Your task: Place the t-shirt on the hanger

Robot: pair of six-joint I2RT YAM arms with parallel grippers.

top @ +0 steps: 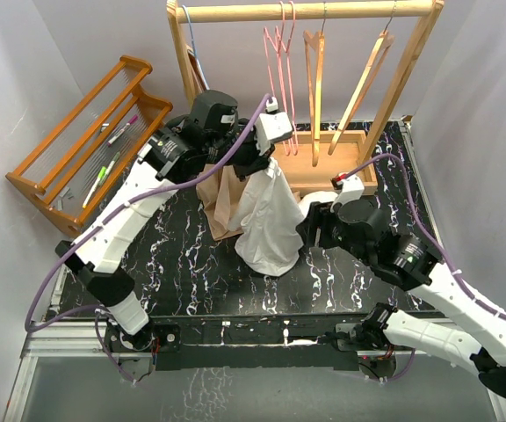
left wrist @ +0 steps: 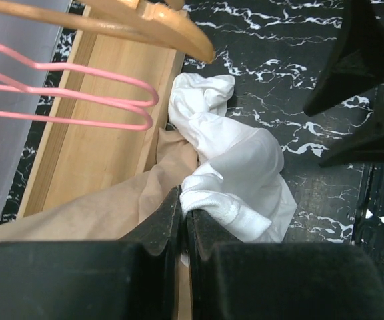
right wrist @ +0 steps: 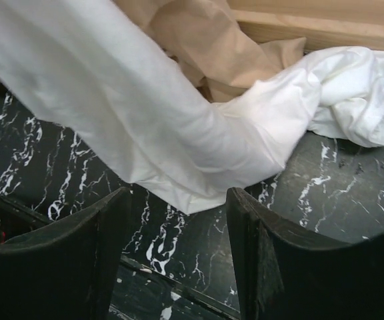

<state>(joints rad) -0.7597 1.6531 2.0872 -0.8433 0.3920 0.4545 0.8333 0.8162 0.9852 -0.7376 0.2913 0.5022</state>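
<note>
The white t-shirt (top: pixel 269 218) hangs from my left gripper (top: pixel 266 156), which is shut on its top edge and holds it lifted, its lower end draped on the black marble table. In the left wrist view the cloth (left wrist: pixel 235 157) is pinched between my closed fingers (left wrist: pixel 184 217). My right gripper (top: pixel 310 224) is open and empty beside the shirt's lower right edge; the shirt's hem (right wrist: pixel 179 147) hangs just beyond its fingers (right wrist: pixel 175 220). The pink hanger (top: pixel 281 75) hangs on the wooden rail; its wire ends show in the left wrist view (left wrist: pixel 79 100).
A beige-tan garment (top: pixel 220 198) lies behind the shirt against the rack base (top: pixel 323 171). Two light-wood hangers (top: pixel 314 83) hang on the rail (top: pixel 310 10). An orange wooden rack (top: pixel 90 132) with pens stands at the left.
</note>
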